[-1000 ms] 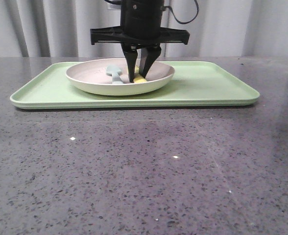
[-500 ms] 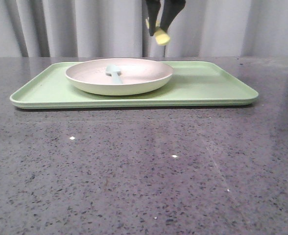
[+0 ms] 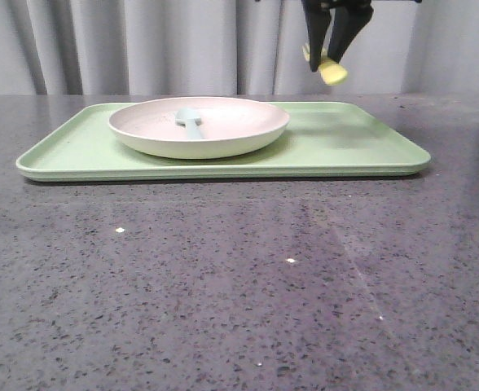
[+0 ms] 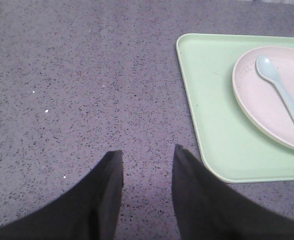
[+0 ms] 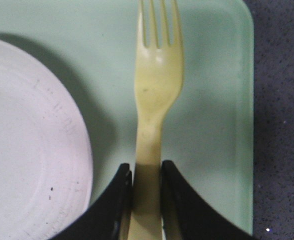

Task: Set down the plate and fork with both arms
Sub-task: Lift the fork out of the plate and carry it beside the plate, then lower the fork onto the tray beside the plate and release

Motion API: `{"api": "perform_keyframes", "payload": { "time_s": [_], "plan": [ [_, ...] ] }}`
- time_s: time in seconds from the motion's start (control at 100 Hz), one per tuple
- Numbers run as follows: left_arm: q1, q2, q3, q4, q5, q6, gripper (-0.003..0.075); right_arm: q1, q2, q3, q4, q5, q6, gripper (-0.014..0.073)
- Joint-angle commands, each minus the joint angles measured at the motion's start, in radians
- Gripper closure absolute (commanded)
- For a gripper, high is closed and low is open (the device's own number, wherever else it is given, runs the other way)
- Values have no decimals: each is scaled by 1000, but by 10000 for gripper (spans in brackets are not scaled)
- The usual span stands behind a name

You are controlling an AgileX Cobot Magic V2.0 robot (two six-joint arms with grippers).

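The pinkish-cream plate (image 3: 199,126) sits on the left half of the light-green tray (image 3: 345,147); it also shows in the left wrist view (image 4: 267,100) and the right wrist view (image 5: 32,145). My right gripper (image 3: 327,63) is high above the tray's right half, shut on the yellow fork (image 3: 332,73). In the right wrist view the gripper (image 5: 147,170) pinches the fork's handle, and the fork (image 5: 157,80) hangs over bare tray beside the plate. My left gripper (image 4: 147,155) is open and empty over the table, left of the tray; it does not show in the front view.
A pale blue spoon (image 3: 191,120) lies in the plate, also seen in the left wrist view (image 4: 282,92). The tray's corner (image 4: 187,45) is close to the left gripper. Grey speckled tabletop (image 3: 239,285) stretches in front. A grey curtain hangs behind.
My right gripper has lifted the fork out of the plate and carried it up and to the right, over the tray's right half. The plate and spoon have stayed put.
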State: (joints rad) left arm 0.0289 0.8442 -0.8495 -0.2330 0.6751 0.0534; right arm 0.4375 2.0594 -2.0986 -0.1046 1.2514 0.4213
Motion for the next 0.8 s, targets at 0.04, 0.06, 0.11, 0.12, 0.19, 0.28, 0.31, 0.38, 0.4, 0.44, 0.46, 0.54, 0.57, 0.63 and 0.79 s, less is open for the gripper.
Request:
{"api": "perform_keyframes", "payload": {
  "time_s": [0.04,0.06,0.11,0.12,0.19,0.28,0.31,0.38,0.4,0.44,0.46,0.54,0.57,0.63,0.79],
  "plan": [
    [1,-9,-27,-12,-58,-8,483,-5,-58,22,-29,86,0,557],
    [1,-9,-27,-12,-58,-8,483,-5,-55,30,-29,84,0,557],
    [1,-9,-27,-12,-58,-8,483,-5,-47,38,-29,83,0,557],
    [1,-9,-27,-12,-58,-8,483,-5,-44,39,-29,83,0,557],
    [1,-9,-27,-12,-58,-8,483,-5,-28,40,-29,86,0,557],
    [1,-9,-27,-12,-58,-8,483,-5,-14,40,-28,90,0,556],
    [1,-9,-27,-12,-58,-8,483,-5,-12,40,-23,90,0,556],
    [1,-9,-27,-12,-58,-8,483,-5,-11,41,-18,86,0,555],
    [1,-9,-27,-12,-58,-8,483,-5,-11,41,-18,86,0,553],
    [1,-9,-27,-12,-58,-8,483,-5,-11,41,-18,84,0,540],
    [1,-9,-27,-12,-58,-8,483,-5,-11,41,-18,84,0,526],
    [1,-9,-27,-12,-58,-8,483,-5,-11,41,-18,84,0,442],
    [1,-9,-27,-12,-58,-8,483,-5,-11,41,-18,84,0,404],
    [1,-9,-27,-12,-58,-8,483,-5,-11,41,-18,85,0,338],
    [1,-9,-27,-12,-58,-8,483,-5,-12,41,-18,85,0,316]
  ]
}}
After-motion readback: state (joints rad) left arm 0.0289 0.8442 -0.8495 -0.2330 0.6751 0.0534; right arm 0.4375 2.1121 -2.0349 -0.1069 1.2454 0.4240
